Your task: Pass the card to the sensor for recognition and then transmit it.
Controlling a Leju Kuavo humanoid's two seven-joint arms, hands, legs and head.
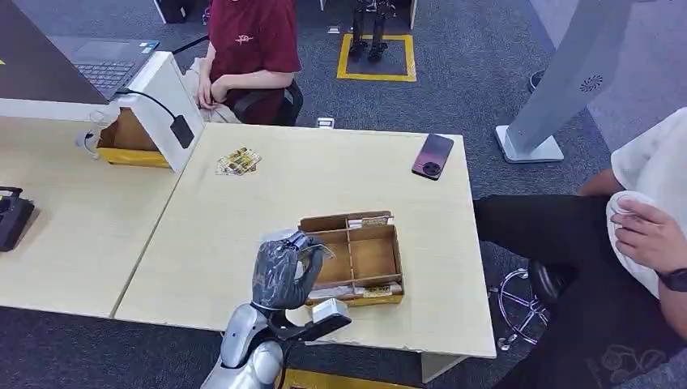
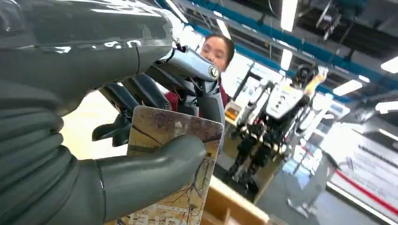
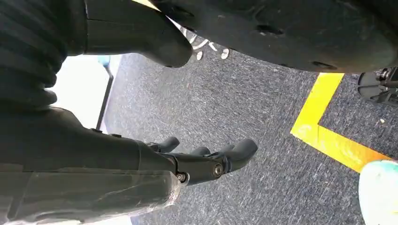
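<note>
From the head view we see our left hand (image 1: 279, 271) raised over the near edge of the table (image 1: 243, 211), just left of the compartmented cardboard box (image 1: 356, 255); the black sensor (image 1: 181, 130) hangs on the white stand at the far left, well apart from the hand, with a few loose cards (image 1: 237, 161) lying near it. In the left wrist view our thumb and dark fingers (image 2: 206, 101) pinch the card (image 2: 171, 140) upright between them. In the right wrist view our right hand (image 3: 206, 161) hangs over the carpet, fingers loosely apart, holding nothing. We judge the pickup done; presenting the card to the sensor and handing it on remain.
</note>
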